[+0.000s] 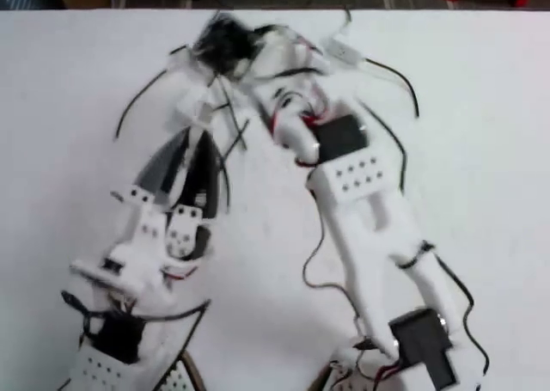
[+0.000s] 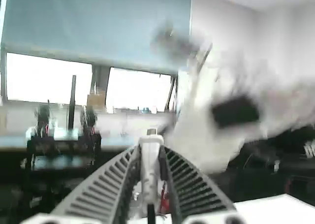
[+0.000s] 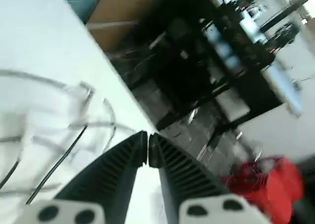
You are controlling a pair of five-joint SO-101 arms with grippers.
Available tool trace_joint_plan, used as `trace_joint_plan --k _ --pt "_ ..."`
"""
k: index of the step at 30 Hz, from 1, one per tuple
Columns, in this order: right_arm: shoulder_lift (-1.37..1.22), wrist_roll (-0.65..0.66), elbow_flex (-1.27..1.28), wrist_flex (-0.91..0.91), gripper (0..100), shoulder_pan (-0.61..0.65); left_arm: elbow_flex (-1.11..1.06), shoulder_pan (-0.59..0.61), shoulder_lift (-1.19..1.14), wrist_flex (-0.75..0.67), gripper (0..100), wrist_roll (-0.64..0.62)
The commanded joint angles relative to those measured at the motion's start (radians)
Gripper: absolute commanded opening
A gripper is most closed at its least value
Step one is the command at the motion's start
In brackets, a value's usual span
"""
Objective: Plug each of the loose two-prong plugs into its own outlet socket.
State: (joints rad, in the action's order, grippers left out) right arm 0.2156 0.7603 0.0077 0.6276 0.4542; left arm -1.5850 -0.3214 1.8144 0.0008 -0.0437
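Above the table [image 1: 481, 150], raised left tool [image 2: 151, 147] grips plug [image 2: 150, 171].

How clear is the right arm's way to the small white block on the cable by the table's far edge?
Probably yes: the white block lies on bare table close beside that arm, nothing on top; the right pincer is shut on nothing.

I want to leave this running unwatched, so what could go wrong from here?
1. Black cables loop over the table beside the right arm; a link could snag one and drag it.
2. The left gripper clamps a white piece, probably a plug, up off the table; it might slip or arrive misaligned.
3. Both arms reach toward the same tangle at the far edge, so they could collide.
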Motion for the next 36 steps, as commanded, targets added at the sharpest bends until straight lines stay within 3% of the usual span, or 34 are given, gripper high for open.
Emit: trace_joint_plan --k 1,9,14,20,23,28,36 --pt "0.031 0.011 -0.19 0.104 1.9 -0.002 0.031 0.007 0.01 -0.005 2 -0.005" --pt "0.122 -0.046 -0.325 0.412 1.9 0.007 0.06 0.019 0.008 0.141 2 -0.005" --pt "0.128 -0.221 -0.322 0.616 1.9 -0.154 0.172 0.113 0.005 0.351 2 0.0" --pt "0.111 -0.385 -0.222 0.762 1.9 -0.351 0.27 0.128 -0.074 0.422 3 0.055" --pt "0.116 -0.437 -0.106 0.762 1.9 -0.426 0.433 0.12 -0.266 0.499 2 0.132" --pt "0.113 -0.471 0.157 0.671 1.9 -0.501 0.847 0.119 -0.59 0.852 2 0.175" --pt "0.111 -0.465 0.6 0.414 1.9 -0.498 1.336 0.119 -1.089 1.336 2 0.44"
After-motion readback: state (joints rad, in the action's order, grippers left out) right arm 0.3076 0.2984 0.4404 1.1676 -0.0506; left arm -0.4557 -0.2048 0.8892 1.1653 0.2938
